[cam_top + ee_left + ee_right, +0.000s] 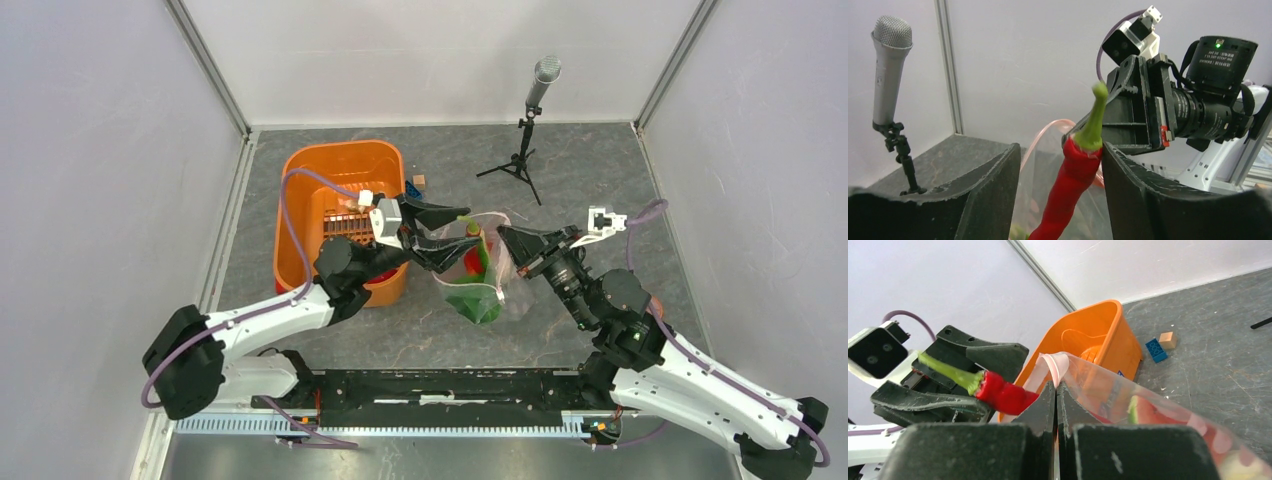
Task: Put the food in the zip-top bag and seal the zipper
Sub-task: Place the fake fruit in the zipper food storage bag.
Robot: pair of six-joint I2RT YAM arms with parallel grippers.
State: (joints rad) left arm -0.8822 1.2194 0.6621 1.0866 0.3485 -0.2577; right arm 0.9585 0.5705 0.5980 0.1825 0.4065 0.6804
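Nearest the lens in the right wrist view, the right claw [1055, 387] has its two black fingers pressed together on the rim of the zip-top bag [1158, 405]. The pale pink zipper [1053, 364] loops up just above the fingertips, and the bag's mouth hangs open toward the left.

From above, the bag sits mid-desk, just right of the orange tub [340, 170], with its mouth lifted off the desk [600, 170]. Inside it lie the green leafy vegetable [475, 300] and a watermelon slice [1143, 412], seen through the clear plastic.

The left claw [1060, 147] is spread wide at the bag's mouth. A red chili [1070, 180] with a green stem stands between its fingers, close to one of them; whether it touches that finger I cannot tell. The stem points up and the lower end drops out of sight toward the bag.

A blue block [1156, 350] and a wooden block [1168, 340] lie side by side just right of the tub. A microphone [543, 80] on a small tripod stands a little right of centre.
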